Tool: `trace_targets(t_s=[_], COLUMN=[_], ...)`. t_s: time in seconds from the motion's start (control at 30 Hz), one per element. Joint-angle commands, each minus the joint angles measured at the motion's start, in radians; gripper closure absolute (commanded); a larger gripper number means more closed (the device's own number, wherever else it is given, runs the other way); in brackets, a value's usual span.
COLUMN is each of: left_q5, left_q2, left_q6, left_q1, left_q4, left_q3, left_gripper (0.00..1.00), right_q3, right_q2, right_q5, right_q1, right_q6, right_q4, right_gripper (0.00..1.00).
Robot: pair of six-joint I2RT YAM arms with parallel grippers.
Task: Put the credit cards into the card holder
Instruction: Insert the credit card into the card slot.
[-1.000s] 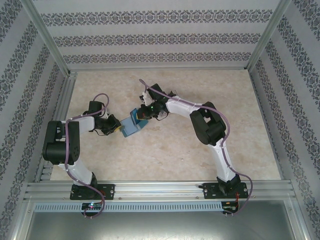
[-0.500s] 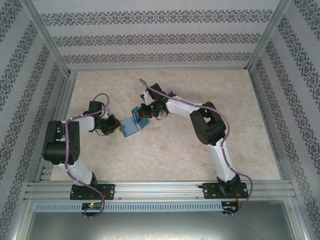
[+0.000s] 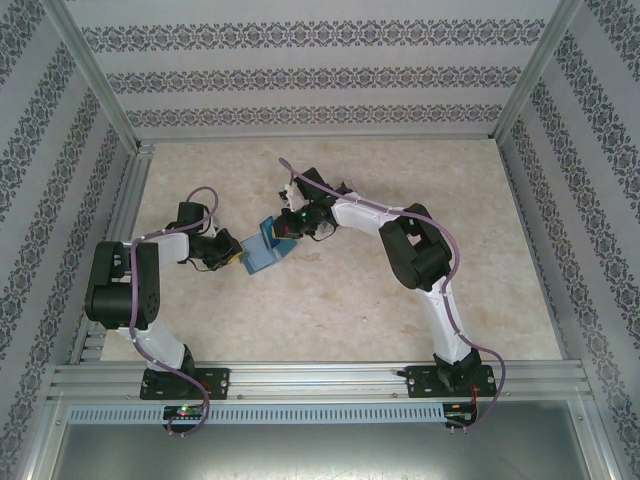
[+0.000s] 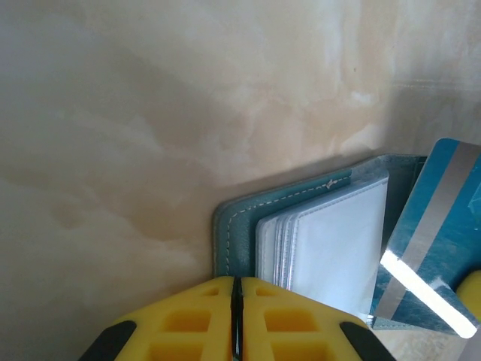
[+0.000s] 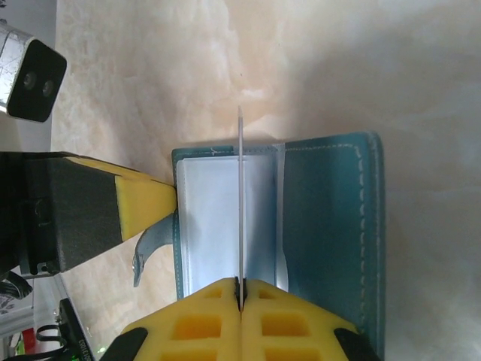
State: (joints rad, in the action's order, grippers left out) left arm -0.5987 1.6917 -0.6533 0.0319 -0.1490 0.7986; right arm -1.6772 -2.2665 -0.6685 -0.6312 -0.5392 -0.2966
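Note:
The teal card holder (image 3: 258, 262) lies open on the table, its clear sleeves (image 4: 331, 241) facing up. My right gripper (image 5: 241, 289) is shut on a teal credit card (image 4: 432, 241) with a silver stripe. In the right wrist view that card (image 5: 240, 195) shows edge-on and stands over the sleeves of the card holder (image 5: 331, 241). My left gripper (image 4: 237, 289) is shut, with its tips against the holder's left edge (image 4: 240, 222) by the snap tab (image 5: 150, 252). From above, the left gripper (image 3: 237, 256) and right gripper (image 3: 290, 232) flank the holder.
Beige marble-look tabletop (image 3: 400, 300) extends on every side of the holder. Patterned walls and aluminium frame posts (image 3: 95, 80) enclose the table. The left wrist's camera housing (image 5: 30, 79) sits close to the holder.
The right gripper tipped the card up a little over the holder, then eased it back. The left arm and the holder have stayed put.

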Motion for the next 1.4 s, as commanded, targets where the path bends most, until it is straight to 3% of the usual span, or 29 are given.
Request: trace_targets(t_s=[0.0, 0.67, 1.07, 1.37], left_q5=[-0.013, -0.024, -0.030, -0.036], left_q2=[0.014, 0.016, 0.000, -0.009], left_q6=[0.029, 0.022, 0.014, 0.015], left_q1=[-0.009, -0.009, -0.009, -0.008], left_q4=[-0.003, 0.009, 0.022, 0.019], left_q3=[0.019, 0.012, -0.006, -0.006], left_gripper=[0.88, 0.89, 0.89, 0.89], right_q3=[0.021, 0.007, -0.092, -0.136], right_q2=[-0.009, -0.006, -0.064, -0.084], right_q5=[0.003, -0.028, 0.020, 0.136], right_q1=[-0.008, -0.022, -0.059, -0.098], right_q6=[0.000, 0.019, 0.024, 0.050], right_q4=[-0.029, -0.192, -0.289, -0.343], right_gripper=[0.99, 0.99, 0.98, 0.95])
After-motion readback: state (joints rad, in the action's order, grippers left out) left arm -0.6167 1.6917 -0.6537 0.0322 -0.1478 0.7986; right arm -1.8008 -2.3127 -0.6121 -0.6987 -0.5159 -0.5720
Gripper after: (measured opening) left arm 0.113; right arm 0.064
